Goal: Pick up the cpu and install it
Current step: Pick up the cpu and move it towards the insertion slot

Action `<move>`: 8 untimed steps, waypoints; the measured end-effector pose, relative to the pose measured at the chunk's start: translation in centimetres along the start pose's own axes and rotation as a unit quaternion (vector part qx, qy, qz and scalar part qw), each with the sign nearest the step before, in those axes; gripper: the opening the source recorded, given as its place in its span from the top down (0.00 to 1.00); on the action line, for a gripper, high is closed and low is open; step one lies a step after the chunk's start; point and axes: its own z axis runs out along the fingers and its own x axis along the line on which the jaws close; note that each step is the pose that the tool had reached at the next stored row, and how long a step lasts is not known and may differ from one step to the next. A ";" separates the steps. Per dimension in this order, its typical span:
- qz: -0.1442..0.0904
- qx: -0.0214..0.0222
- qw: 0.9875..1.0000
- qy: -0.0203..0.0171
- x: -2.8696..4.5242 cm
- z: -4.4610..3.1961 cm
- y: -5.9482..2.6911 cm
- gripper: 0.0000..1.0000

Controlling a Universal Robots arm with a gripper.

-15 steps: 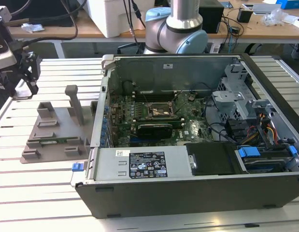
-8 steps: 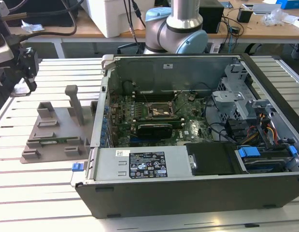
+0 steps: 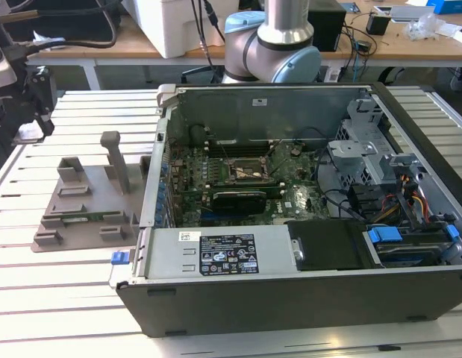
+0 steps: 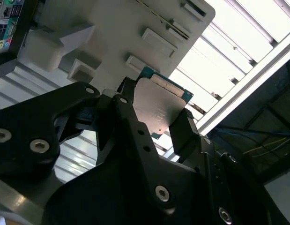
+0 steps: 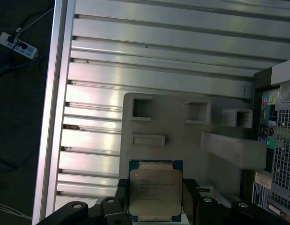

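The cpu [image 5: 155,190], a flat square chip with a silver top and a thin green rim, sits between my gripper's [image 5: 155,202] two black fingers [image 5: 189,197], which are shut on its opposite edges. The second wrist view shows the same grip: the cpu [image 4: 159,105] is clamped in the gripper [image 4: 156,117]. Both wrist views show the chip hanging above the grey holder block [image 5: 182,136] on the slatted table. In the exterior view, the black socket frame [image 3: 249,171] lies on the motherboard inside the open computer case [image 3: 290,291].
The grey holder block [image 3: 89,201] with upright posts stands on the slatted metal table [image 3: 59,298], at the exterior view's left of the case. The arm's base [image 3: 279,41] rises behind the case. Cables and drive bays [image 3: 410,224] fill the case's right side.
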 end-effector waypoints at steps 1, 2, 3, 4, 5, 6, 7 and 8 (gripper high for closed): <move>0.000 0.000 1.000 0.000 -0.01 -0.20 0.00 0.45; 0.000 0.000 1.000 0.000 -0.01 -0.37 0.01 0.45; 0.000 0.000 1.000 0.000 -0.03 -0.88 0.01 0.45; 0.000 0.000 1.000 0.000 -0.03 -1.21 0.01 0.45; 0.000 0.000 1.000 0.000 -0.04 -1.46 0.01 0.45; 0.000 0.000 1.000 0.000 -0.05 -1.76 0.02 0.45; 0.000 0.000 1.000 0.000 -0.05 -2.00 0.02 0.45; 0.000 0.000 1.000 0.000 -0.07 -2.77 0.03 0.45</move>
